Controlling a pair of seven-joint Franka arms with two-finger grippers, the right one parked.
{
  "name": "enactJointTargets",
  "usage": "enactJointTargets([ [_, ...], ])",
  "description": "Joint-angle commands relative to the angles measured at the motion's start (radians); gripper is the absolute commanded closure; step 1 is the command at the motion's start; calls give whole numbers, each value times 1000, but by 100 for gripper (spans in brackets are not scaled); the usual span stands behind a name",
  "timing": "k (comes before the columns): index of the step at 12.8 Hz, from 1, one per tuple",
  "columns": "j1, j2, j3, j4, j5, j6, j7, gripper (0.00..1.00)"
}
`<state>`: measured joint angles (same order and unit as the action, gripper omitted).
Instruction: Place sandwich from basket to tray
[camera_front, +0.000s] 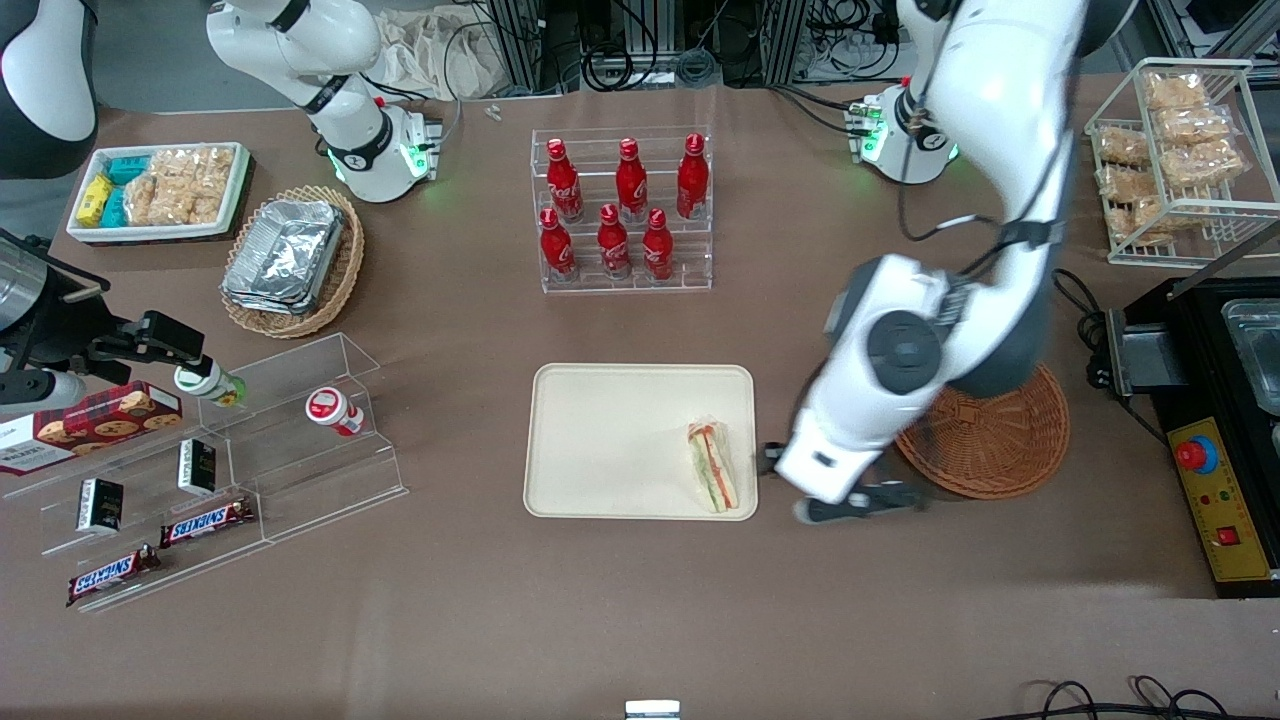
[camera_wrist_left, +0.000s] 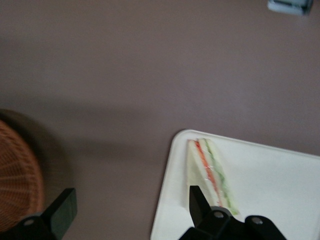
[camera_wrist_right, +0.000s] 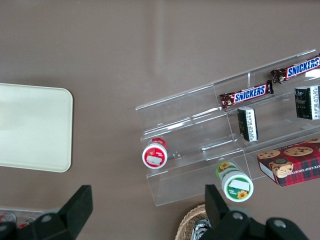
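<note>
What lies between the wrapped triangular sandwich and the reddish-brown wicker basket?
Only the left gripper, open, over bare brown table between the sandwich on the cream tray and the basket, per front view.

Brown table (camera_front: 480, 620) carrying the cream tray (camera_front: 610, 440), with the round reddish-brown basket (camera_front: 1000, 445) beside it toward the working arm's end. Farther from the camera stand a clear rack of red bottles (camera_front: 622, 210), an oval wicker basket of foil trays (camera_front: 292, 262) and a white snack tray (camera_front: 158, 192). The gripper (camera_front: 845, 495), fingers apart, hangs above the bare table between tray and basket.
</note>
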<state>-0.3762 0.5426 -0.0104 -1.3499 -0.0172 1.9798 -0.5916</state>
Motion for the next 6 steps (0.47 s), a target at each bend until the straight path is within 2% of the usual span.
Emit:
enactJointTargets([
  [1, 42, -122, -7, -38, 11, -115, 1, 0],
  [3, 117, -249, -8, -145, 11, -142, 25, 0],
  [6, 232, -374, -8, -236, 11, -173, 200, 0],
])
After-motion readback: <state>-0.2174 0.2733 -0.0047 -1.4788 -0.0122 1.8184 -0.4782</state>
